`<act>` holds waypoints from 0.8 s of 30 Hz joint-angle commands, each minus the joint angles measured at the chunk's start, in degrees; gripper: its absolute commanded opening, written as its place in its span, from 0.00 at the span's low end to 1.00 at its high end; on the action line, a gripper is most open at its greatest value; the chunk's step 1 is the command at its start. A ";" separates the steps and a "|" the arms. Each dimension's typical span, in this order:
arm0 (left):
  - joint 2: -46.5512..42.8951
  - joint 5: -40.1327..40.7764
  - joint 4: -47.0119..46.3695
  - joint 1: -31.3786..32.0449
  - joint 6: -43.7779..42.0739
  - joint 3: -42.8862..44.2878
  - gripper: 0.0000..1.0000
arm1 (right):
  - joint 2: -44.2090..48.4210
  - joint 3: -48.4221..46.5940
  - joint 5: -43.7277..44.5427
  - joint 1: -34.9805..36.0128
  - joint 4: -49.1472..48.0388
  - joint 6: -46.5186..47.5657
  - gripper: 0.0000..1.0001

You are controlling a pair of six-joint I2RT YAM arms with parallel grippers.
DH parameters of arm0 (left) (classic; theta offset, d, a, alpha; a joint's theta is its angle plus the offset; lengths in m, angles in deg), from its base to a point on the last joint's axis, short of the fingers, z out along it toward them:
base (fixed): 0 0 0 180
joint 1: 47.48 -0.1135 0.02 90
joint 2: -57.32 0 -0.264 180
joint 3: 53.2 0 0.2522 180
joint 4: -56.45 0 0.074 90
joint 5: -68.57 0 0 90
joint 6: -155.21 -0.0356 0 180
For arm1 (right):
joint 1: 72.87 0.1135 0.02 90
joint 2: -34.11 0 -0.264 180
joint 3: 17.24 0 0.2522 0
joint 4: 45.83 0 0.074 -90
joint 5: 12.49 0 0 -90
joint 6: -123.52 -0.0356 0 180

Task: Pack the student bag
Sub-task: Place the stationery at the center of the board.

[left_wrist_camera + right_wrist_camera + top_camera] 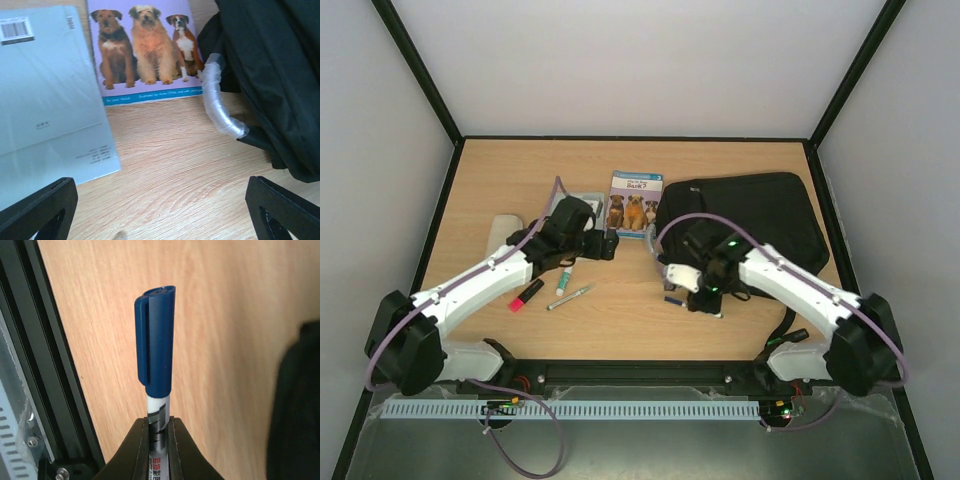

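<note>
The student bag (750,215) is a large black backpack lying flat at the back right of the table. Its edge and grey handle (217,100) show in the left wrist view, and its dark fabric (296,405) in the right wrist view. My right gripper (685,290) is shut on a white marker with a blue cap (156,340), held just in front of the bag's near left corner. My left gripper (605,245) is open and empty over bare wood (162,215), left of the bag and just in front of the books.
A purple dog book (635,200) and a pale blue booklet (45,95) lie left of the bag. A red marker (527,294), a green-capped marker (563,278) and a silver pen (570,296) lie front left. A white object (505,228) lies farther left. A black rail (30,365) lines the front edge.
</note>
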 commanded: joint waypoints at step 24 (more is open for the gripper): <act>-16.90 7.93 8.36 -7.26 2.80 -4.73 0.99 | -48.19 -31.05 8.60 27.49 -17.60 -19.53 0.06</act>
